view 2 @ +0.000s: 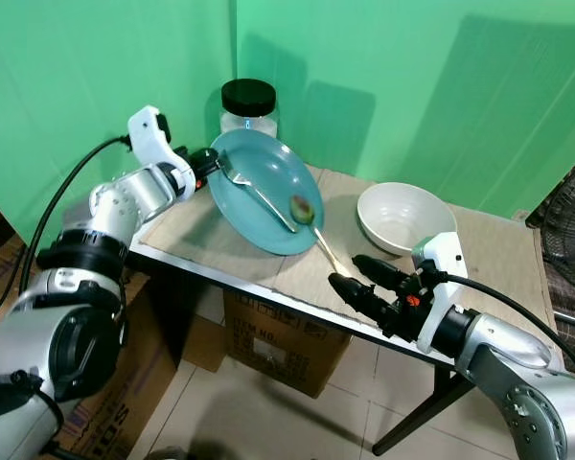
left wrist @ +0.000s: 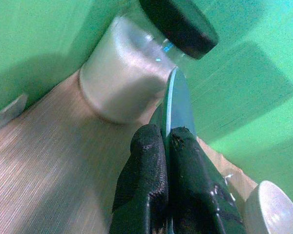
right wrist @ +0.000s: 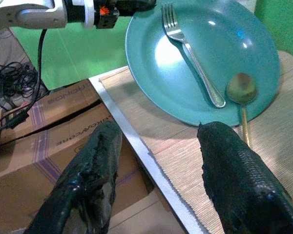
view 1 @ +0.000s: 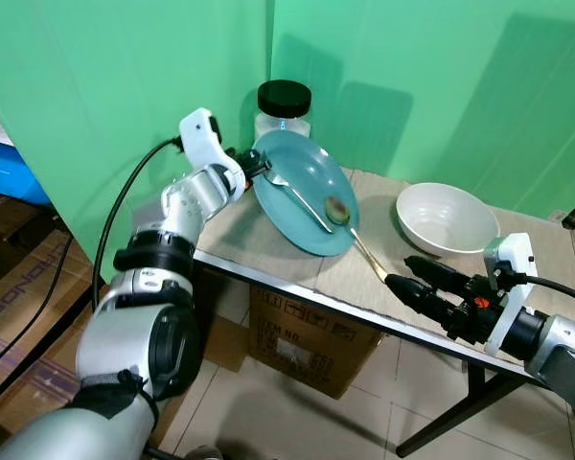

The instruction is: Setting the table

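A teal plate [view 1: 307, 196] is tilted up at its far left edge, its near edge resting on the woven mat [view 1: 268, 244]. My left gripper [view 1: 252, 165] is shut on the plate's rim [left wrist: 177, 105]. A silver fork [view 1: 297, 196] lies on the plate, and a gold spoon [view 1: 350, 225] rests with its bowl on the plate and its handle on the mat. A white bowl [view 1: 446, 218] stands to the right. My right gripper [view 1: 410, 275] hovers open at the table's front edge, just past the spoon handle's end [right wrist: 244, 129].
A glass jar with a black lid [view 1: 283, 107] stands behind the plate against the green backdrop. Cardboard boxes [view 1: 311, 340] sit under the table [view 1: 297, 287] and at the left on the floor. A black cable [view 1: 125, 206] hangs from my left wrist.
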Controlling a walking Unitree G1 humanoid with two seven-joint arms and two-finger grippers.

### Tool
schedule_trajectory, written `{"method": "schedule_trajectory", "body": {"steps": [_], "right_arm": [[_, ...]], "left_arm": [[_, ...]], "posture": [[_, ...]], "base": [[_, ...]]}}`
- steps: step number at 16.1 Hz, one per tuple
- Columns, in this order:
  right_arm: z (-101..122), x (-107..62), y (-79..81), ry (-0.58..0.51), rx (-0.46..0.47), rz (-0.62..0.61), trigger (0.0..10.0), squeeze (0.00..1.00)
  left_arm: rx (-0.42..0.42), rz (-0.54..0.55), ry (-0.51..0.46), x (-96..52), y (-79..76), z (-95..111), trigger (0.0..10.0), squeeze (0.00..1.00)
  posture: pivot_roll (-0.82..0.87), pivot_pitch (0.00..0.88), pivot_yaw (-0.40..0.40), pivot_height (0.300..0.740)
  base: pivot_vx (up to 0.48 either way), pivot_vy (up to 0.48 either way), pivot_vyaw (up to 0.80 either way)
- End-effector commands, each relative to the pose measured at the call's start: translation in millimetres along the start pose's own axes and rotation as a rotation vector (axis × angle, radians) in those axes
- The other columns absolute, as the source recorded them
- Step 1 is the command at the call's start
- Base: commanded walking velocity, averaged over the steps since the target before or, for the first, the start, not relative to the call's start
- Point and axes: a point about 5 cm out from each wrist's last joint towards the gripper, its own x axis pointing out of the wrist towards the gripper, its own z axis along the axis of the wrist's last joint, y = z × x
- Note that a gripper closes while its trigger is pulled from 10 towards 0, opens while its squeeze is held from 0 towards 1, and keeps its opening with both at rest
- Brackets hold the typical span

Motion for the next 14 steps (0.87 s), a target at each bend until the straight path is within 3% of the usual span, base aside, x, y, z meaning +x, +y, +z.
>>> {"method": "schedule_trajectory", "body": {"steps": [1,7,11,14], "right_arm": [[3.9,-0.8,-1.6,-0.016,-0.016,-0.011,10.0,0.0],[3.0,4.1,4.3,-0.047,-0.017,-0.013,10.0,0.0],[-4.4,9.6,9.4,-0.039,-0.015,-0.022,10.0,0.0],[-4.6,10.8,8.9,-0.038,-0.02,-0.029,10.0,0.0]], "left_arm": [[0.043,-0.059,-0.098,-1.0,-17.6,25.8,0.0,0.0],[0.192,-0.126,-0.114,1.7,-36.8,39.1,0.0,0.0],[0.413,-0.117,-0.105,4.5,-39.0,35.6,0.0,0.0],[0.491,-0.104,-0.128,4.9,-39.9,36.8,0.0,0.0]], "posture": [[-0.07,0.0,-0.041,0.74],[-0.06,0.0,-0.003,0.74],[-0.07,0.0,0.02,0.74],[-0.07,0.0,0.018,0.74]], "base": [[0.0,0.0,0.0],[0.0,0.0,0.0],[0.0,0.0,0.0],[0.0,0.0,0.0]]}}
